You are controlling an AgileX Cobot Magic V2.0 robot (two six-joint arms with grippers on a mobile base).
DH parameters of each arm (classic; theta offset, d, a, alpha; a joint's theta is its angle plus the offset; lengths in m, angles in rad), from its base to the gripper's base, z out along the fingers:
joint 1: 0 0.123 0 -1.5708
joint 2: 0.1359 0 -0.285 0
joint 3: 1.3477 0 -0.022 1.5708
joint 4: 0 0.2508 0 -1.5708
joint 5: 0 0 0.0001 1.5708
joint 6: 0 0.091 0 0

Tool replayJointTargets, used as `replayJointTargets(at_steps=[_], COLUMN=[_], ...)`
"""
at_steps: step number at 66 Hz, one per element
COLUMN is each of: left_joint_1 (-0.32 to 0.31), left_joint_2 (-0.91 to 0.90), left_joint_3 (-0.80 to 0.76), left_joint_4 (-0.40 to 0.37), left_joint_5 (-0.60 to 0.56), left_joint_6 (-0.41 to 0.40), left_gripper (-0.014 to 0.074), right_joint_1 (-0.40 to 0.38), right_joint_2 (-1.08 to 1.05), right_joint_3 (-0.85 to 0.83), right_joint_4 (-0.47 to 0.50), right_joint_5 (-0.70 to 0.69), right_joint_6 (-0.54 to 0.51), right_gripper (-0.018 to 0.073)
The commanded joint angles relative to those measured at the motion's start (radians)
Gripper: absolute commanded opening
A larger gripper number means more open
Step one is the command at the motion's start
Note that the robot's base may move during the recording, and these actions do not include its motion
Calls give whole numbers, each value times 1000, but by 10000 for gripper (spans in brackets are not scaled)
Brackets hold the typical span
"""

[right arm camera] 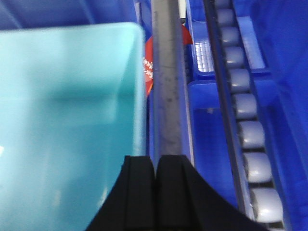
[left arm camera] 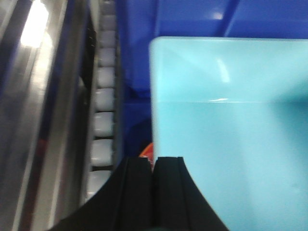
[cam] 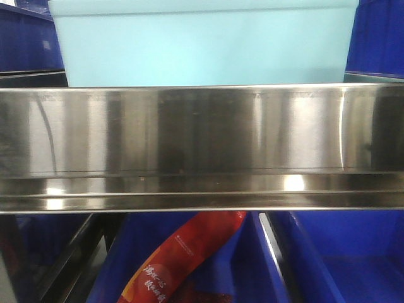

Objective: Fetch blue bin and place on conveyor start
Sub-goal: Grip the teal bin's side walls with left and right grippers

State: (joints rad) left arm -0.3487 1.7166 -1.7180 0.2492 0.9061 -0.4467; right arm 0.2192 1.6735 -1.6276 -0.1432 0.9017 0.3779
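Blue bin (cam: 202,50) is judged light, stiff and slippery; its rim is best pinched at 3 and 9 o'clock. Left gripper (left arm camera: 154,162) and right gripper (right arm camera: 155,162) are seen closed; any hold is unconfirmed.

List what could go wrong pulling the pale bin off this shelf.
1. The steel rail hides the blue bin's lower front; dragged forward too low, the bin may catch on it.
2. The left pincer and right pincer look shut at the bin's thin side walls; a narrow hold could slip.
3. Dark blue bins flank it closely, risking snags.
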Motion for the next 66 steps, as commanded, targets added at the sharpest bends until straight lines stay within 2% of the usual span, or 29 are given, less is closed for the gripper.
replayJointTargets(at_steps=[1,11,16,21,26,28,34,38,55,66], left_joint_1=[-5,-5,-5,-5,-5,-5,-5,-5,-5,-6], left_joint_2=[9,13,13,13,13,13,13,14,34,88], left_joint_3=[-13,-13,-13,-13,-13,-13,-13,-13,-13,-13], left_joint_4=[-12,-14,-13,-10,-6,-5,-2,2,19,9], left_joint_5=[2,2,2,6,11,11,14,14,3,46], left_joint_6=[-11,-32,-50,-51,-51,-51,-52,-52,-52,-52], left_gripper=[-111,-111,-80,20,169,245,398,414,367,367], right_joint_1=[12,12,12,12,12,12,12,12,10,10], right_joint_2=[7,14,14,14,14,14,14,14,63,82], right_joint_3=[-20,-23,-24,-29,-37,-36,-46,-46,-46,-46], right_joint_4=[-34,-34,-34,-34,-34,-34,-34,-34,-34,-34], right_joint_5=[11,35,36,36,40,37,35,25,20,16], right_joint_6=[3,3,3,3,3,3,3,3,3,3], right_gripper=[-141,-139,-58,67,205,232,234,235,235,235])
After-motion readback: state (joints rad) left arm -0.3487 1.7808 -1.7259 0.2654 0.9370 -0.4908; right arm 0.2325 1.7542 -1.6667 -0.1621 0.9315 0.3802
